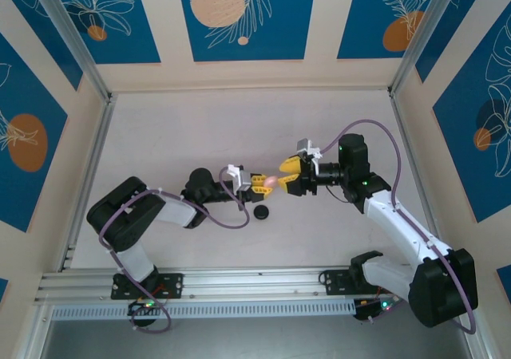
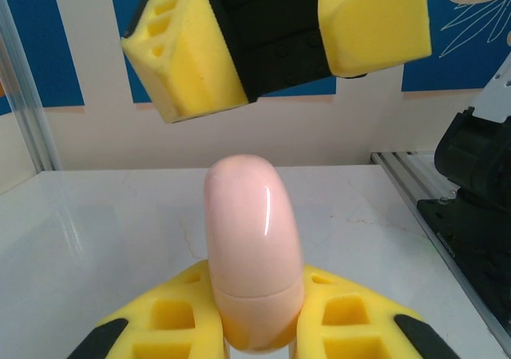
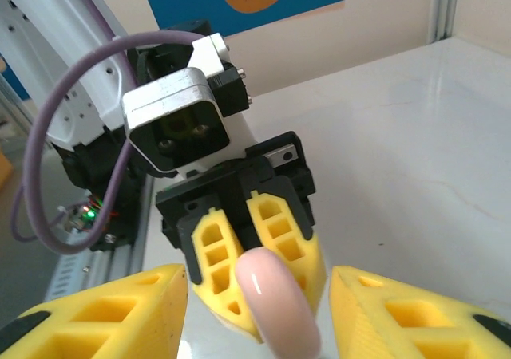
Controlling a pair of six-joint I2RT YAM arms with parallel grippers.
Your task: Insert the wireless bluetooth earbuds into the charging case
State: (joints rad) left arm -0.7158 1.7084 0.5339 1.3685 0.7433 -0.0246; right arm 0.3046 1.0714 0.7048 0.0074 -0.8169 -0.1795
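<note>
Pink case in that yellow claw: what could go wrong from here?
1. The pink case is glossy and rounded, and the left gripper pinches only its lower end, so it may slip or twist.
2. The right gripper stands open by its top; closing off-centre could squeeze it out.
3. It looks shut, so prying it open might tug it loose.

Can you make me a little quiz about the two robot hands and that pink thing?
1. True or false: the left gripper is shut on the pink case.
2. What lies on the table near the grippers? A: a black round disc. B: a spoon. C: a red cup.
3. Fill in: the right gripper has its jaws ____, above the case.
Key: 1 true; 2 A; 3 open.
</note>
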